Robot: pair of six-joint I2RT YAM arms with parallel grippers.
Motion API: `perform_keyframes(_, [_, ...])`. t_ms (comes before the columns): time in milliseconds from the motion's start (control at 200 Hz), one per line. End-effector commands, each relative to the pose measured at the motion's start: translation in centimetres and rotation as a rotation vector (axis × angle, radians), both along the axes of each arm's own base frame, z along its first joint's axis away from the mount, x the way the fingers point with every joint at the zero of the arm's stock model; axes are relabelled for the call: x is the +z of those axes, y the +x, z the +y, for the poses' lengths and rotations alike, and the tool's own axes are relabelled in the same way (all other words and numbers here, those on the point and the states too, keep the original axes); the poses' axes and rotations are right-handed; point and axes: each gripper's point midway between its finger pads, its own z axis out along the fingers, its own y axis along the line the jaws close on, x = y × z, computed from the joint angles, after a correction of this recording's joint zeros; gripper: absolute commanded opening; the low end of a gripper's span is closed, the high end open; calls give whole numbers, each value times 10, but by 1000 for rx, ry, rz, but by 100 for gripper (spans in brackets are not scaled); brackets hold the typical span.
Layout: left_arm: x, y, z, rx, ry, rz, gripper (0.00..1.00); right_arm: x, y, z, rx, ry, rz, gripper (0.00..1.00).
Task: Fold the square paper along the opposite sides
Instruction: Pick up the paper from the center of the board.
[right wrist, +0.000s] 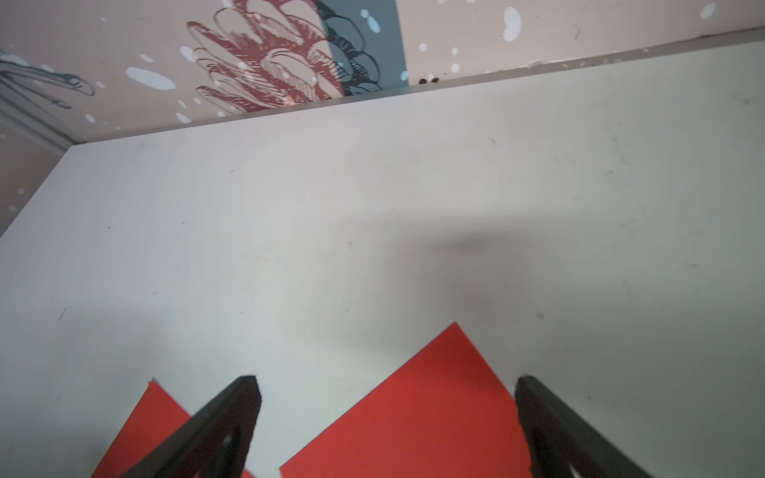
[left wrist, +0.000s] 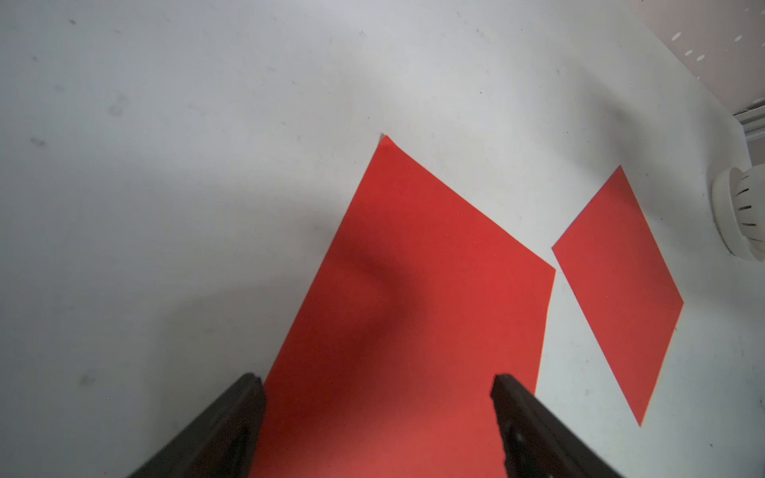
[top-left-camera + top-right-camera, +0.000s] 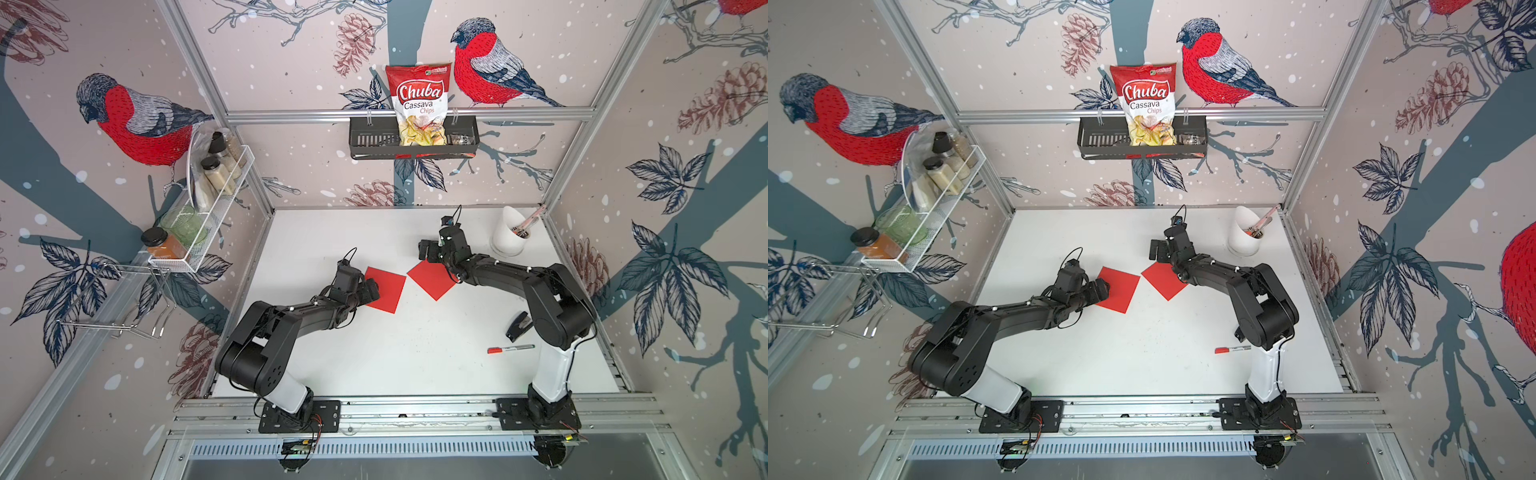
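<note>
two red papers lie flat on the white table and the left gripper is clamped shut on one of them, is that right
No. The left gripper is open, not shut: the left wrist view shows its jaws spread wide over the left red paper. That sheet and the right red paper do lie flat on the white table.

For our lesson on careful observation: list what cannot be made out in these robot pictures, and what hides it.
Left red square paper sheet: one corner under the left hand, both top views.
Black stapler: partly behind the right arm, in a top view.
White plastic cup: contents too small, both top views.
</note>
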Motion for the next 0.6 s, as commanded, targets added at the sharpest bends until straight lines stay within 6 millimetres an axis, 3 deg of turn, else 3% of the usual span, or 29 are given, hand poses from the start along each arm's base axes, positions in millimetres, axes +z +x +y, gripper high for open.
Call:
perform_keyframes(0, [-34, -49, 5, 4, -3, 229, 90, -26, -19, -4, 0, -134, 26, 95])
perform_keyframes(105, [-34, -54, -1, -18, -16, 235, 90, -49, -27, -8, -10, -154, 77, 89])
perform_keyframes(235, [-27, -57, -9, -38, -28, 224, 90, -69, -22, -18, -38, -173, 111, 88])
perform_keyframes(440, [7, -44, -5, -25, -2, 149, 91, -95, -3, -30, -80, -198, 161, 87])
perform_keyframes(595, [26, -31, 4, -4, 73, 101, 93, -103, 13, -43, -113, -218, 174, 87])
